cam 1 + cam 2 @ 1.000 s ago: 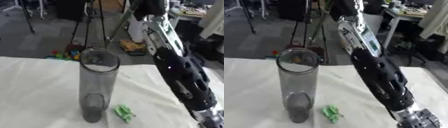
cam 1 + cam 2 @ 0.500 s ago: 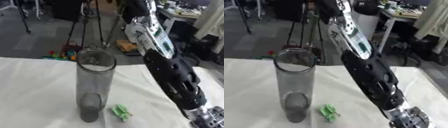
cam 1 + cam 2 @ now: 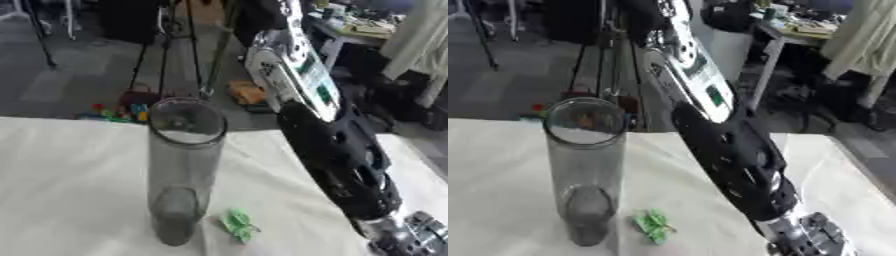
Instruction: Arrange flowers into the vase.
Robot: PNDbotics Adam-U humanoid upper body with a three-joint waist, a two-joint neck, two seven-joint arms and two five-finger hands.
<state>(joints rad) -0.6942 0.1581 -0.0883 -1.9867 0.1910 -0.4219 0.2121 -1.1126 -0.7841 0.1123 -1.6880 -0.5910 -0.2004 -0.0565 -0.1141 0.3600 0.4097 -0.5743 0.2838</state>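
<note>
A tall, clear vase [image 3: 182, 170] stands upright on the white-draped surface [image 3: 61, 190], left of centre, its round mouth open to the camera and its inside showing no stems. Just to the right of its base, apart from the glass, a small green flower piece [image 3: 237, 225] lies flat on the cloth. Further right, the robot's right arm [image 3: 337, 150], black below a white upper panel, slants down from the top of the view across the surface's far edge toward the lower right corner. The silver elbow shows at the bottom edge and part of the right hand [image 3: 811, 239] at the top edge; whether its fingers are straight or curled cannot be told, and a long green stem hangs from it. The hand is above the flower piece in the view and a little to the right of the vase, touching neither. The left hand appears in neither view. Behind the surface, tripod legs [image 3: 166, 45] stand on a grey floor, with small coloured objects [image 3: 127, 111] at their foot.
</note>
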